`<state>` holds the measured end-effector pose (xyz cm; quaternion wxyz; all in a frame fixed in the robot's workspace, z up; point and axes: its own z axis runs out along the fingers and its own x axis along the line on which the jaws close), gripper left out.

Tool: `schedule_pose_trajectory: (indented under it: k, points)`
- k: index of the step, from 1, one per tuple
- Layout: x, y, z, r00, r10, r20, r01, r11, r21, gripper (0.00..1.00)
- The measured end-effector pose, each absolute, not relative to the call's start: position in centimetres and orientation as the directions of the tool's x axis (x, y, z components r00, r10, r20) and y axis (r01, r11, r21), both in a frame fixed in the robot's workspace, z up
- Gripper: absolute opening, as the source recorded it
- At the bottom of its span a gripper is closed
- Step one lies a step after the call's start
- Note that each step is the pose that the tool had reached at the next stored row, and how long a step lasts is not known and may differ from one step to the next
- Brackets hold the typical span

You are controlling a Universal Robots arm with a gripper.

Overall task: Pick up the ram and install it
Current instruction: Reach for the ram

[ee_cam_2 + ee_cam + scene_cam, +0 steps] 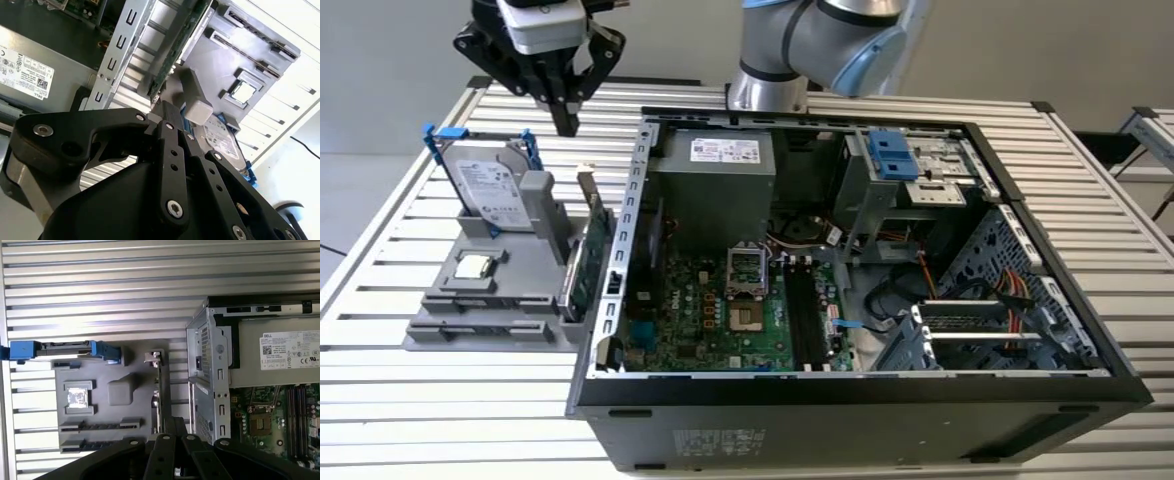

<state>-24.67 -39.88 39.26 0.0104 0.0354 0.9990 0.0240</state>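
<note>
On the slatted metal tabletop (400, 400), toward the exterior view's right, an open computer case (854, 400) on its side. Inside, at the far left corner, a gray power supply (714, 190) with a white printed label (723, 152) on top. Near of it, the green motherboard (707, 320) with the processor socket (744, 268) and, just right of that, long black memory slots (807, 315). At the far right, a blue plastic bracket (891, 155) on the drive cage (941, 175).

Left of the case, just beside its wall, a gray holder (454, 340). At its far end, upright, a silver hard drive (514, 205) in a blue-clipped frame, with a white printed sticker (487, 180) across its face. Near of that, a square processor chip (476, 265) flat in a recess. Along the holder's right edge, standing on edge, a green circuit card (594, 255) with a metal bracket at its far end.

Above the holder's far right part, between hard drive and case wall, the gripper (567, 120), pointing straight down and clear of the parts below. Jaws narrow, tips pressed together.

In the first wrist view, at the holder's near end, two long slots side by side. In the farther one a slim dark strip edge-on, as far as can be told the ram (100, 426), well apart from the gripper. Cannot tell whether the nearer slot holds another.
</note>
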Motion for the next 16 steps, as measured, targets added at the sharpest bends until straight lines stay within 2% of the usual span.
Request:
schedule_pose_trajectory:
  k: [16]
  points:
    - [-27.0,-39.9,39.3,-0.997,0.071,-0.019,0.070,0.996,0.049,0.00]
